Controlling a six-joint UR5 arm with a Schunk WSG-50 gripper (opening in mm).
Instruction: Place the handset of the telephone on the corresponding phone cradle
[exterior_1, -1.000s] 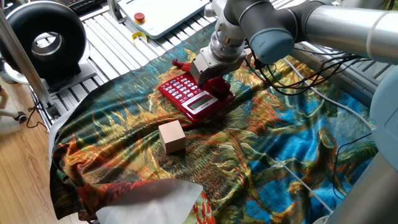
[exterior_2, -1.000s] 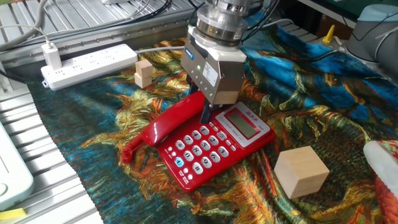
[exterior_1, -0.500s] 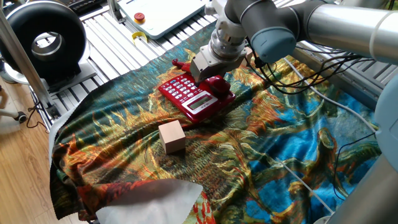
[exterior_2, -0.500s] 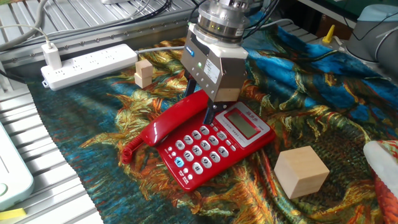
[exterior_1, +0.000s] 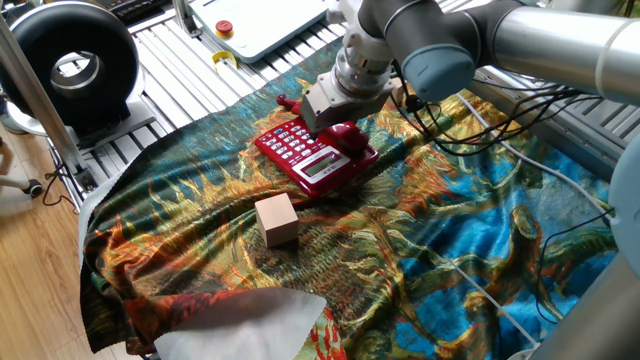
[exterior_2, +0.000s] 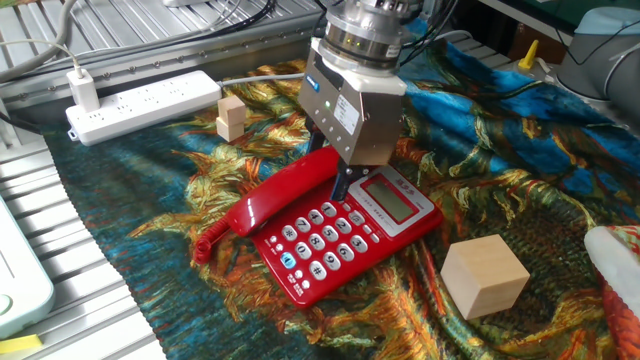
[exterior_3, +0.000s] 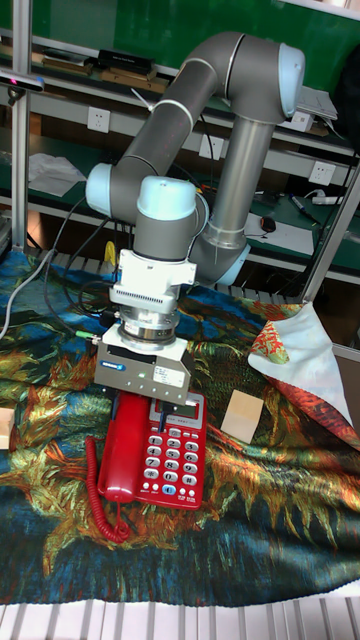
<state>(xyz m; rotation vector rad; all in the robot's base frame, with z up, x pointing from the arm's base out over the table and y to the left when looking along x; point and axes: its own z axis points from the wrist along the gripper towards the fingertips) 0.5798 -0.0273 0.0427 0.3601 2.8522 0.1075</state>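
The red handset (exterior_2: 270, 205) lies along the left edge of the red telephone (exterior_2: 350, 235), covering the phone cradle, with its coiled cord (exterior_2: 205, 243) trailing off the near end. My gripper (exterior_2: 328, 172) hovers just above the handset's far end, open, with one dark finger on each side and nothing held. In the one fixed view the gripper (exterior_1: 322, 122) stands over the handset (exterior_1: 348, 135) beside the keypad (exterior_1: 298, 140). The tall fixed view shows the handset (exterior_3: 122, 450) flat on the telephone (exterior_3: 178, 450) below the gripper body.
A tan wooden cube (exterior_2: 484, 276) sits on the patterned cloth right of the phone. Two small wooden blocks (exterior_2: 232, 117) and a white power strip (exterior_2: 140, 103) lie at the back left. Cables run behind the arm. White cloth (exterior_1: 250, 325) covers the table's front corner.
The gripper has barely moved and is still over the handset, fingers apart. The handset stays lying on the phone base.
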